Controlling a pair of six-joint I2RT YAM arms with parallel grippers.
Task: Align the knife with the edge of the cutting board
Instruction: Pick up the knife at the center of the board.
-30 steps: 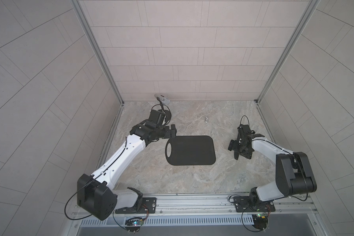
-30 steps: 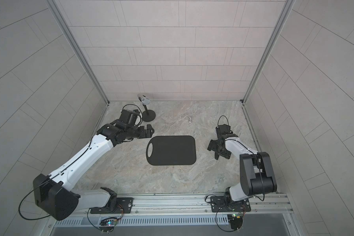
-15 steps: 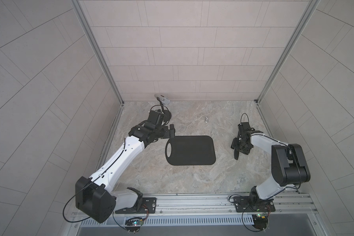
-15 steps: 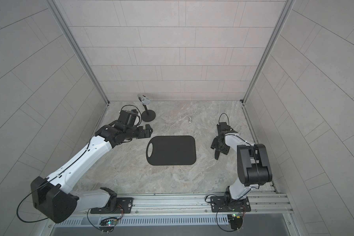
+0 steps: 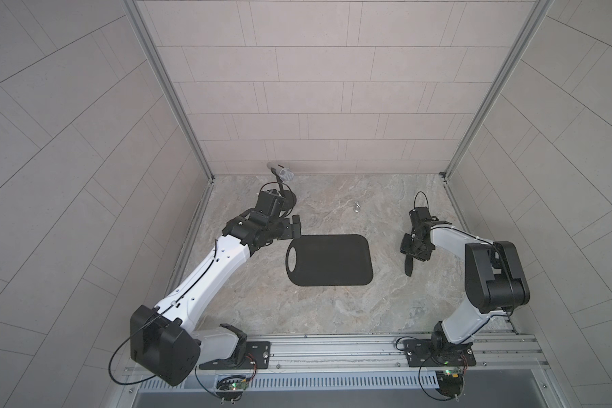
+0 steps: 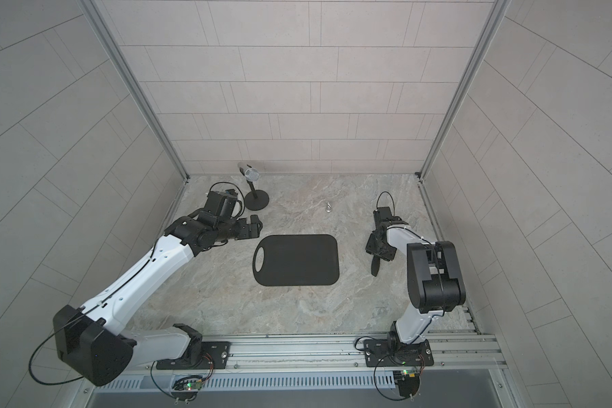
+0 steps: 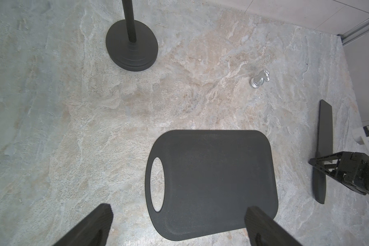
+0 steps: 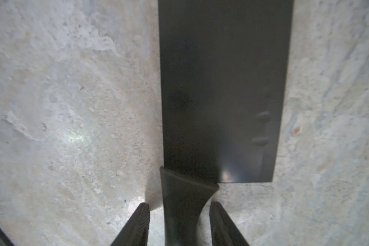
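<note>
The all-black knife (image 8: 222,85) lies flat on the stone table to the right of the cutting board (image 5: 329,259), apart from it and angled. In both top views only its handle end (image 5: 408,268) shows below my right gripper (image 5: 414,252). The right wrist view has my right gripper (image 8: 179,205) straddling the narrow handle, with a small gap on each side. The cutting board (image 7: 211,183) is a black rounded rectangle with an oval hole at its left end. My left gripper (image 5: 295,228) hovers wide open, holding nothing, above the board's far left corner.
A microphone stand with a round black base (image 6: 257,202) stands at the back left, just behind my left arm. A small silver chess knight (image 7: 260,79) lies behind the board. Tiled walls close in the table on three sides.
My right gripper's jaws have narrowed around the knife handle and the right arm has settled lower over it. The left arm, the board and the knife have stayed put.
</note>
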